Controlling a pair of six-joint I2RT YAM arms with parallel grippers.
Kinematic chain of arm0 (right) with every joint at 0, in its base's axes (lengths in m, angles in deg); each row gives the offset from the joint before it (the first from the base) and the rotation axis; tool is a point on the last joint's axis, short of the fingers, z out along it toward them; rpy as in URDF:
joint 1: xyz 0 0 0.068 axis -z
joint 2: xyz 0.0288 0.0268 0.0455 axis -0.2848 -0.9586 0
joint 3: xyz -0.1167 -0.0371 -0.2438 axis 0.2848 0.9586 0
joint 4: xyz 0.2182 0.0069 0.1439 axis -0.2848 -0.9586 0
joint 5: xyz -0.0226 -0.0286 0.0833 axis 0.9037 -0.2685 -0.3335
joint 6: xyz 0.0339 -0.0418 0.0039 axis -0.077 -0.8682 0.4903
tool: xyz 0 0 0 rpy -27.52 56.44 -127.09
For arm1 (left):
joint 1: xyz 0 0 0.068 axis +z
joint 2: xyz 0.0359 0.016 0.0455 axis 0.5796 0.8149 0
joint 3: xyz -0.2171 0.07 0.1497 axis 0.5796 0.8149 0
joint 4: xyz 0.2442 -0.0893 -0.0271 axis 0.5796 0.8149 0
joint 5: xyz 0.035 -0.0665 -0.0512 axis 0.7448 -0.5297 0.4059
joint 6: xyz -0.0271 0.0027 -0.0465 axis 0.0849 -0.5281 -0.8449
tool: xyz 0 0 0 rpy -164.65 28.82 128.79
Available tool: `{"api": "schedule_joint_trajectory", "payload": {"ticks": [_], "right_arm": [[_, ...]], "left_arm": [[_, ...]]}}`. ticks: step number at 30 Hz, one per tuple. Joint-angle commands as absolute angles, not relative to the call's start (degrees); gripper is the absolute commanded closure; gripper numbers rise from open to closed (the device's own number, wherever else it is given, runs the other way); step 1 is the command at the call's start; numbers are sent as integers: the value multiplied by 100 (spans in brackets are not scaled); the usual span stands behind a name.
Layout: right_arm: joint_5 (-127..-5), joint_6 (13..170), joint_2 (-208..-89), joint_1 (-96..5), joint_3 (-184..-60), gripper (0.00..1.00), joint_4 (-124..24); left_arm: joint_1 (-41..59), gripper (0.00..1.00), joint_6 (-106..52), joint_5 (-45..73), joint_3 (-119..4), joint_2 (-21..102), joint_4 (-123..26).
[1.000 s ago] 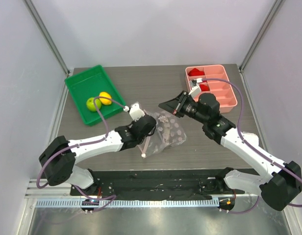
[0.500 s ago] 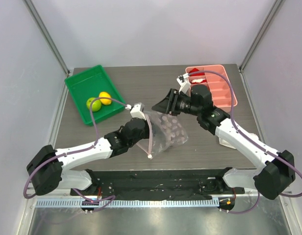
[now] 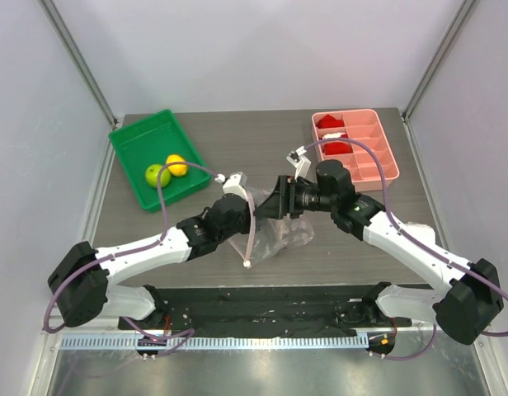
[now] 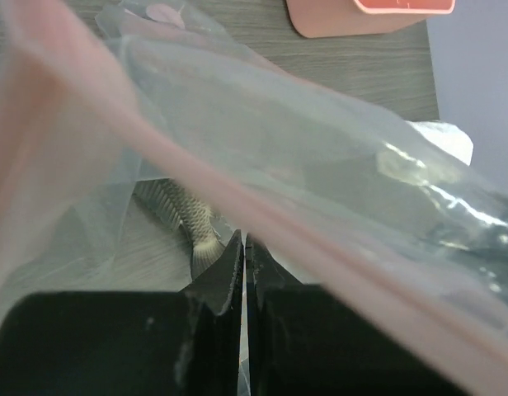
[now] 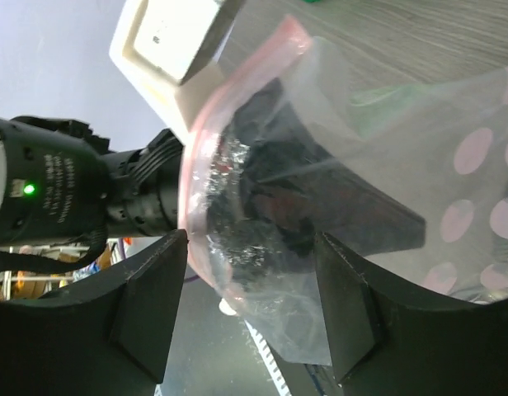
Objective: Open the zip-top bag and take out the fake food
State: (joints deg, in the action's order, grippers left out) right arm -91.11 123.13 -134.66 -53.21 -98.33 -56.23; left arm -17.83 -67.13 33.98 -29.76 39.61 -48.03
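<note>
The clear zip-top bag (image 3: pixel 289 235) with its pink strip hangs in the middle of the table, its mouth edge lifted. My left gripper (image 3: pixel 242 213) is shut inside the bag's mouth, propping it open; in the left wrist view the jaws (image 4: pixel 242 241) meet on nothing. My right gripper (image 3: pixel 273 205) is open, its fingers standing either side of the bag's mouth edge (image 5: pixel 237 247) without pinching it. A toy fish lies inside the bag; the other fake food lies outside it in the green tray (image 3: pixel 126 148): a lime green fruit (image 3: pixel 157 175) and a yellow-orange one (image 3: pixel 177 165).
A pink divided tray (image 3: pixel 384 172) with red-and-white toy pieces (image 3: pixel 332 124) stands at the back right. The left arm's wrist camera housing (image 5: pixel 167 33) sits close in front of my right gripper. A black mat runs along the near edge.
My right gripper has opened and moved toward the front and down from just behind the bag's mouth to its edge. My left gripper has shifted slightly, staying shut inside the bag.
</note>
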Motion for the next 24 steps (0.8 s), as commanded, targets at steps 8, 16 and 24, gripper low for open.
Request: {"api": "schedule_joint_trajectory", "payload": {"ticks": [8,16,24], "right_arm": [[-9260,12462,-13643,-5522,-9872,61,-4660],[-8864,12270,-13863,-5540,-10162,98,-4906],[-7950,12663,-13556,-5540,-10162,98,-4794]], "left_arm": [[-1749,100,-6812,3155,-3172,4008,-4638],[-1740,100,-6759,3129,-3163,3850,-4278],[-1740,100,-6592,2690,-2303,3086,-4882]]}}
